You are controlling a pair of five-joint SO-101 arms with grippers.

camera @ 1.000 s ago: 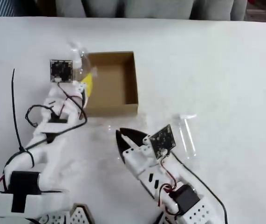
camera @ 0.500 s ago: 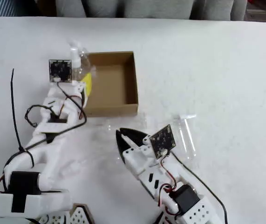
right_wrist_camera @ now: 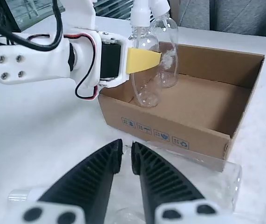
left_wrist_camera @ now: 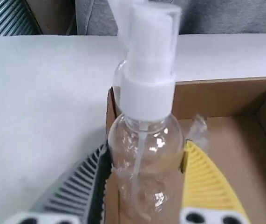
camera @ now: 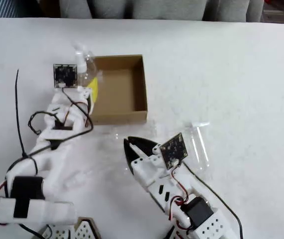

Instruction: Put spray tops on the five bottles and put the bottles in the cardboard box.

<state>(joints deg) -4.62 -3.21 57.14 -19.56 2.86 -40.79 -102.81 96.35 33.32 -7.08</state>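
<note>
White table (camera: 241, 69) is lying flat across the whole work area, its surface showing plain and pale with a faint speckle. Grey fabric (camera: 181, 9) is running along beyond the far edge of the table, falling in vertical folds. A striped blue-and-white item (camera: 0, 7) is showing at the far left corner of the high view, with a brown panel (camera: 49, 6) standing just beside it, between the stripes and the grey fabric. A red patch (camera: 283, 4) is showing at the far right corner; what it belongs to cannot be told. A dark slatted surface (right_wrist_camera: 116, 7) is standing behind the table.
</note>
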